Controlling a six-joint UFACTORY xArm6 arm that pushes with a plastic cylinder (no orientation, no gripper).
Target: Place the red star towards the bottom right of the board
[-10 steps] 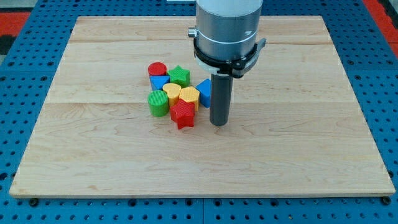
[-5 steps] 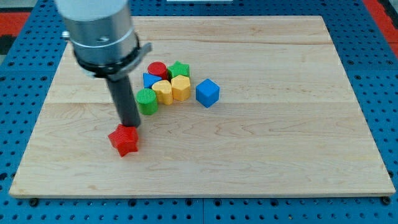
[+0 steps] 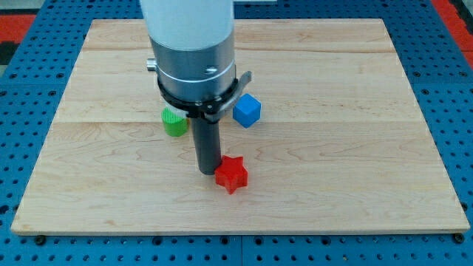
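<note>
Three blocks show, others hidden behind the arm; my tip (image 3: 208, 171) touches the red star (image 3: 231, 174).

One camera looks down at a slant from beyond the board's (image 3: 414, 148) near edge, facing across it toward the view's top, far enough back to take in all four corners and the blue pegboard (image 3: 462, 89) around it. My tip (image 3: 208, 171) sits just left of the view's centre, with the arm's grey body (image 3: 194, 59) rising out of the top of the view. There is no second view to overlap with.
</note>
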